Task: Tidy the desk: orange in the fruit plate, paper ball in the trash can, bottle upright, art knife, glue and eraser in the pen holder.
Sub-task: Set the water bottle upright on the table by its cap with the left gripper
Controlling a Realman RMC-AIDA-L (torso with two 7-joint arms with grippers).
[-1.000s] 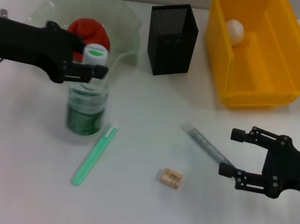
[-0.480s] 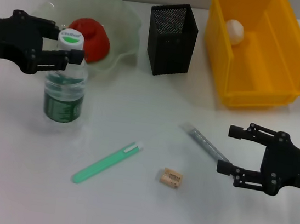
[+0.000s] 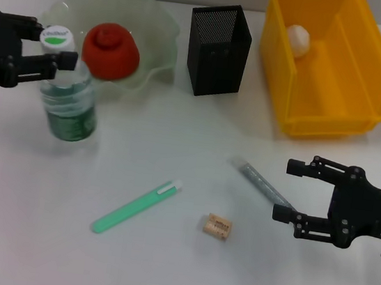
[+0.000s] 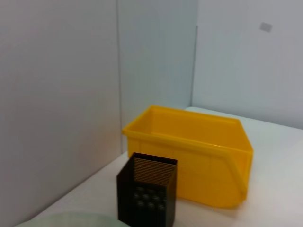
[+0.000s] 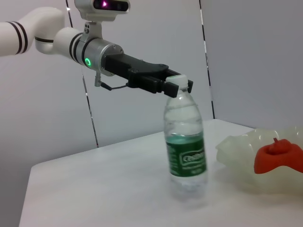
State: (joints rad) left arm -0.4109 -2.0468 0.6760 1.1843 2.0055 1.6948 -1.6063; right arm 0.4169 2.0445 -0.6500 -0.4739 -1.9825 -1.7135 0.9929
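Observation:
The bottle (image 3: 68,98) hangs tilted just over the table in front of the fruit plate (image 3: 160,29). My left gripper (image 3: 56,43) is shut around its white cap. The right wrist view also shows the bottle (image 5: 185,146) and my left gripper (image 5: 177,85). The orange (image 3: 111,49) lies in the plate. The paper ball (image 3: 297,38) lies in the yellow trash can (image 3: 368,74). A green art knife (image 3: 136,207), a tan eraser (image 3: 217,226) and a grey glue tube (image 3: 261,181) lie on the table. My right gripper (image 3: 289,191) is open at the tube's near end. The black pen holder (image 3: 219,48) stands between plate and can.
The left wrist view shows the pen holder (image 4: 149,198) in front of the trash can (image 4: 189,156), with a wall behind. The plate (image 5: 236,151) and the orange (image 5: 277,153) show in the right wrist view.
My left gripper has carried the bottle left and back, away from the art knife. The art knife swung flatter as the bottle left it. My right gripper has crept slightly left.

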